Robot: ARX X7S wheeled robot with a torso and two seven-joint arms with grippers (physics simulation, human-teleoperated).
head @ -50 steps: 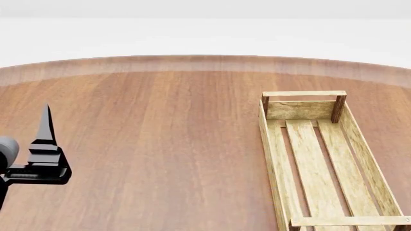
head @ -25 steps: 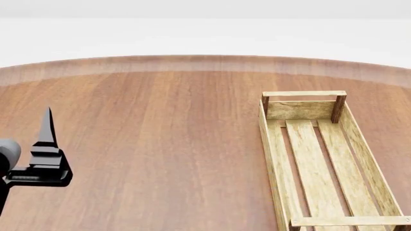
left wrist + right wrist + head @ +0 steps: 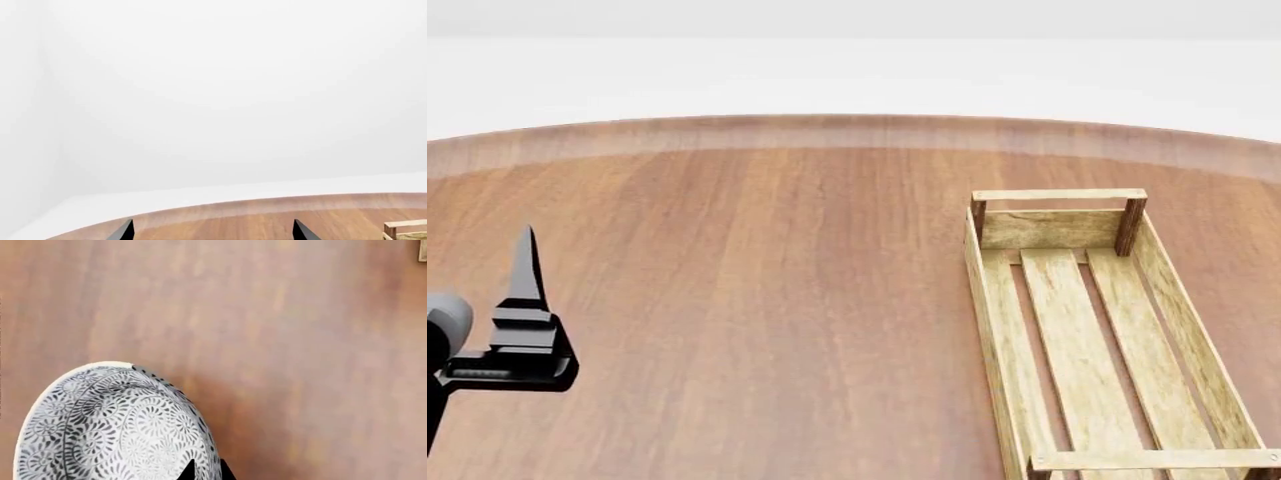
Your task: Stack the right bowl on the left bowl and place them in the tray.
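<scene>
A white bowl (image 3: 113, 425) with a dense black floral pattern fills the near part of the right wrist view, above the wooden table. My right gripper (image 3: 206, 473) has its two black fingertips close together with the bowl's rim pinched between them. No bowl shows in the head view, and I cannot tell which of the two bowls this one is. The tray (image 3: 1090, 330), a long light-wood slatted crate, lies empty at the right of the table. At the table's left my left gripper (image 3: 527, 255) points up, and in its own view the left gripper (image 3: 213, 232) is open, holding nothing.
The round brown wooden table (image 3: 761, 300) ends in a curved far edge (image 3: 854, 130) with white floor beyond. A corner of the tray (image 3: 403, 230) shows in the left wrist view, and another tray corner (image 3: 422, 252) in the right wrist view.
In the head view my left gripper has drifted slightly down and to the right. The tray has not moved.
</scene>
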